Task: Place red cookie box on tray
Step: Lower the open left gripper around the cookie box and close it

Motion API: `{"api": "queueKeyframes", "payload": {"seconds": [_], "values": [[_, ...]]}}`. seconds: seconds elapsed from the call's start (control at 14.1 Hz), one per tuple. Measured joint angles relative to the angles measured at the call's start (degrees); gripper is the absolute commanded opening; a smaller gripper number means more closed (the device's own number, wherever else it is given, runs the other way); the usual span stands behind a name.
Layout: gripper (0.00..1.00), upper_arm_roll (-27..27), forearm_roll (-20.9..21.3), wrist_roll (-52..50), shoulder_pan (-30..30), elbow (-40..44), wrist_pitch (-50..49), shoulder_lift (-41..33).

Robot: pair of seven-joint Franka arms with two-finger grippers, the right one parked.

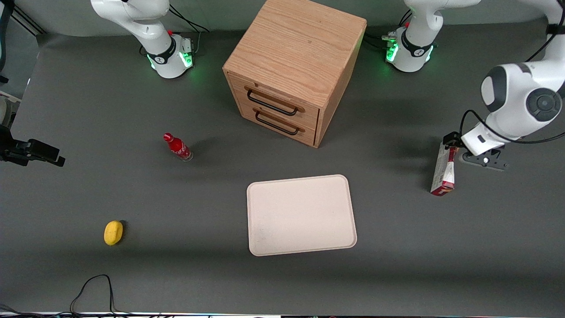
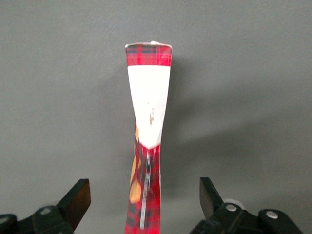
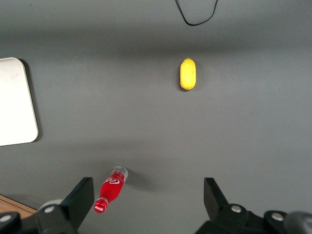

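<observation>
The red cookie box point(image 1: 442, 170) rests on a narrow side on the grey table, toward the working arm's end. In the left wrist view the red cookie box point(image 2: 147, 146) runs away from the camera, red plaid with a white panel and orange marks. My left gripper point(image 1: 451, 149) is down over the box's end farther from the front camera. The gripper point(image 2: 145, 192) is open, one finger on each side of the box, with a gap on both sides. The cream-white tray point(image 1: 301, 215) lies flat near the table's middle, well apart from the box, and its corner point(image 3: 14, 102) shows in the right wrist view.
A wooden two-drawer cabinet point(image 1: 295, 66) stands farther from the front camera than the tray. A small red bottle point(image 1: 178, 147) and a yellow lemon point(image 1: 113, 232) sit toward the parked arm's end. A black cable point(image 1: 95, 287) loops at the front edge.
</observation>
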Motion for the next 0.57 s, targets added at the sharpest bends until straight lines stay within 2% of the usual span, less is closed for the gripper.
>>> {"api": "queueKeyframes", "payload": {"seconds": [0.35,0.5,0.57], "values": [[0.98,0.18,0.00,2.82,0.24,-0.01,9.31,7.80],[0.88,0.19,0.00,2.96,0.28,-0.02,9.51,8.28],[0.80,0.20,-0.02,2.97,0.31,-0.01,9.51,8.26]]}}
